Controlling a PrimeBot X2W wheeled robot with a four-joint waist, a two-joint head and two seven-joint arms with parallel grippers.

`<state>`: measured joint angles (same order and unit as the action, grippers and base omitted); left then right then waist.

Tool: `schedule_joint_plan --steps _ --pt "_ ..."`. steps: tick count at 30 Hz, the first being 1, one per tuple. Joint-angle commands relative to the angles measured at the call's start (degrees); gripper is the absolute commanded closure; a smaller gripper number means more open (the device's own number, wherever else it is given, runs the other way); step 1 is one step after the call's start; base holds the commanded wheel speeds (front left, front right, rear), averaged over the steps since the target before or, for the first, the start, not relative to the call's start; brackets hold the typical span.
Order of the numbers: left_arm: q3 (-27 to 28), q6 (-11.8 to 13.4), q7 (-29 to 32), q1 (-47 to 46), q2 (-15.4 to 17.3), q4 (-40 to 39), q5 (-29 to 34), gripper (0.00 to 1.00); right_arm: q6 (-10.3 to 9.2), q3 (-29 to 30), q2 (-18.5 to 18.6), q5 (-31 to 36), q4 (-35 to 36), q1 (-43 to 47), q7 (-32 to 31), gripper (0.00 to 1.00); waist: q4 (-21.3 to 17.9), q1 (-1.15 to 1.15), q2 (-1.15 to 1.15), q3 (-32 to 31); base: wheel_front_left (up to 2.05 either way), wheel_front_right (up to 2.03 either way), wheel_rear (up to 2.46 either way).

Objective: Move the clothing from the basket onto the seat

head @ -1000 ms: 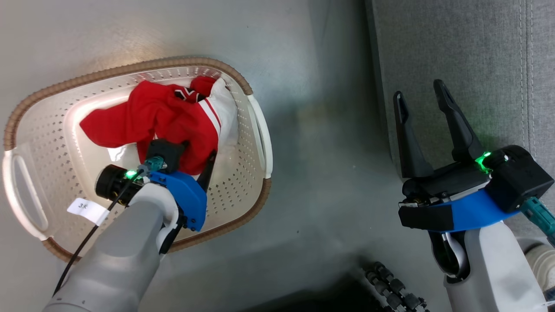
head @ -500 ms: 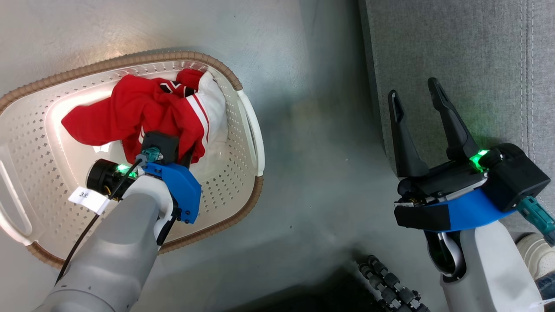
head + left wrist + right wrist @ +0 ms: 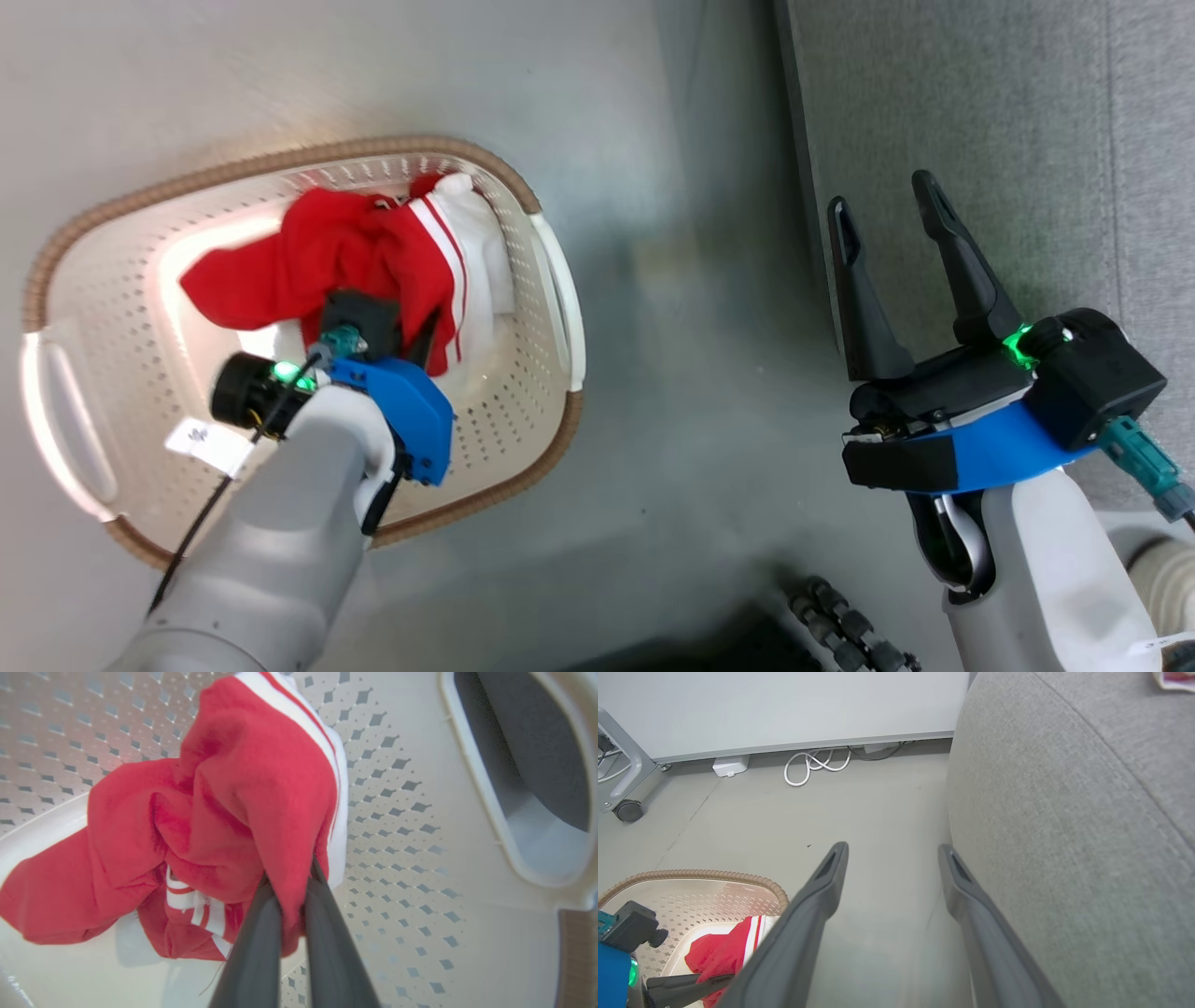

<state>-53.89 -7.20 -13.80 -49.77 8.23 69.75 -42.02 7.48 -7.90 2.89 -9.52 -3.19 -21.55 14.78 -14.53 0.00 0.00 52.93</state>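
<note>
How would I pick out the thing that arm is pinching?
Left of the grey sofa, a cream perforated laundry basket with a brown rim stands on the floor. Inside lies red clothing with white stripes, pinched by the left gripper: the only bright thing there.

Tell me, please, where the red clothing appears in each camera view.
Head view: red clothing upper left, in the basket.
Left wrist view: clothing centre-left, pinched in the left tool.
Right wrist view: clothing bottom left, in the basket.
Shared landmark: the basket's brown woven rim.

Floor (image 3: 691, 392) lay open between basket (image 3: 558, 280) and seat (image 3: 1008, 112).
Basket walls hemmed the left end effector (image 3: 290, 873); the seat flanked the right end effector (image 3: 879, 190).
</note>
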Motion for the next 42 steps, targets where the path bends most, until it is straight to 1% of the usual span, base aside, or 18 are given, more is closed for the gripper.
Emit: schedule_joint_plan --steps 1,5,11,16,23,28,33,36,42 --pt "0.2 -0.4 -0.5 0.9 -0.3 -0.5 -0.6 1.00 0.03 -0.1 0.0 0.5 -0.3 -0.7 0.2 0.00 1.3 0.00 0.00 -2.5 0.00 0.00 0.00" --pt "-0.8 -0.4 -1.0 3.5 -0.9 -2.5 -1.9 1.00 0.03 0.1 0.0 1.6 -1.5 -0.8 -0.3 0.00 3.5 0.00 0.00 -8.6 0.00 0.00 0.00" --pt "-2.7 -0.4 -1.4 7.3 -1.5 -7.2 -1.7 1.00 0.02 1.0 0.0 3.3 -3.2 1.2 -2.2 0.00 8.0 0.00 0.00 -20.1 0.00 0.00 0.00" --pt "-2.7 -0.4 -1.4 11.1 -0.8 -12.1 0.1 1.00 0.02 1.5 0.0 3.8 -4.3 3.8 -4.0 0.00 11.1 0.00 0.00 -28.7 0.00 0.00 0.00" --pt "-1.1 -0.4 -1.5 15.9 -0.1 -19.4 5.1 1.00 0.03 1.3 0.0 3.1 -5.0 8.2 -6.1 0.00 13.9 0.00 0.00 -38.1 0.00 0.00 0.00" --pt "0.8 -0.3 -1.5 17.2 0.5 -25.2 8.4 1.00 0.03 1.4 0.0 2.7 -5.1 11.0 -7.2 0.00 15.7 0.00 0.00 -43.0 0.00 0.00 0.00" --pt "2.3 -0.3 -1.5 17.4 1.2 -30.6 10.9 1.00 0.03 0.3 0.0 2.1 -5.2 13.1 -8.4 0.00 16.8 0.00 0.00 -46.8 0.00 0.00 0.00" --pt "2.1 -0.3 -1.5 16.3 1.1 -32.2 11.3 1.00 0.03 -0.3 0.0 1.7 -5.7 14.3 -8.8 0.00 17.1 0.00 0.00 -49.1 0.00 0.00 0.00" --pt "0.8 -0.3 -1.4 13.4 -0.3 -33.1 9.6 1.00 0.03 -1.8 0.0 0.7 -6.5 16.4 -9.8 0.00 17.8 0.00 0.00 -52.8 0.00 0.00 0.00"
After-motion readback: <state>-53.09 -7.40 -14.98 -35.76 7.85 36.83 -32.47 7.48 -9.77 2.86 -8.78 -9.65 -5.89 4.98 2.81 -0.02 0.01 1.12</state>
